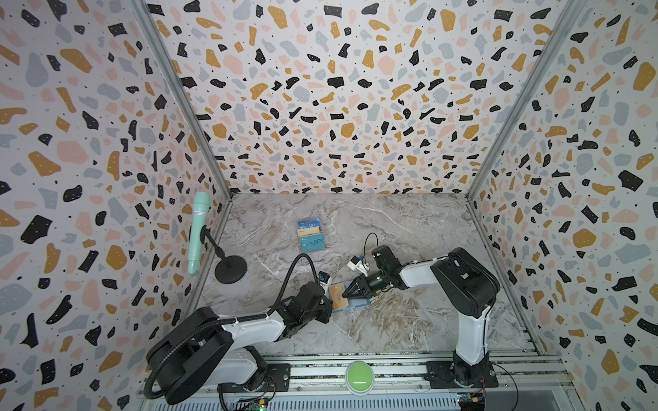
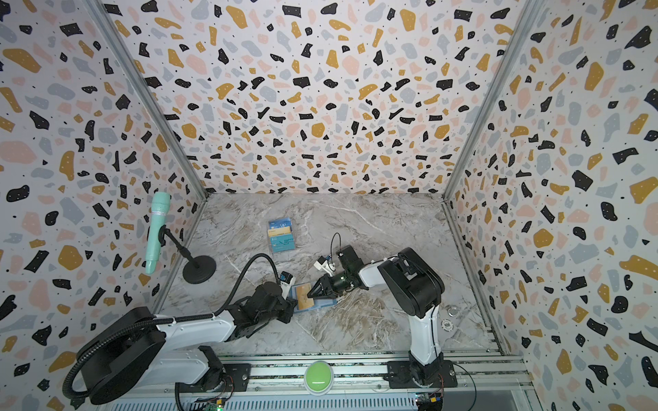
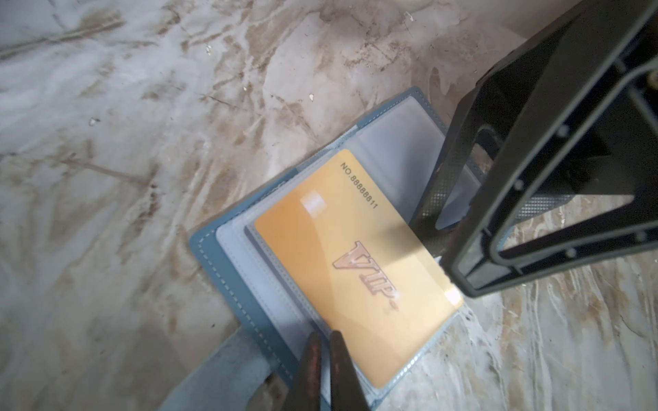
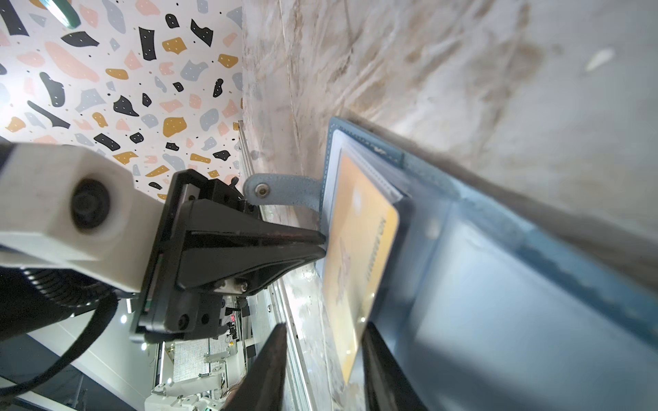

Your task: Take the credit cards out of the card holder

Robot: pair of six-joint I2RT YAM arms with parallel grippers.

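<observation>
The left pincer [image 4: 322,245] is clenched on the card holder [image 3: 228,270] at the edge by its snap tab [image 4: 281,192]. It pins the one soft, floppy holder open on the tabletop [image 1: 391,320] between the arms. The single golden card [image 3: 356,270] looks light, stiff and slick, best pinched by its exposed end. The right pincer [image 4: 325,331] straddles that end, not yet clamped. Three more cards [image 1: 309,233] fill the rack [image 1: 321,237] behind.

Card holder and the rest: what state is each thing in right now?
Slate-blue bifold card holder: lying open on the marble table.
Golden-yellow VIP card: partly out of its clear sleeve.
Left gripper: shut at the holder's edge.
Right gripper: open, at the gold card's edge.
Clear tiered rack: upright, loaded.
</observation>
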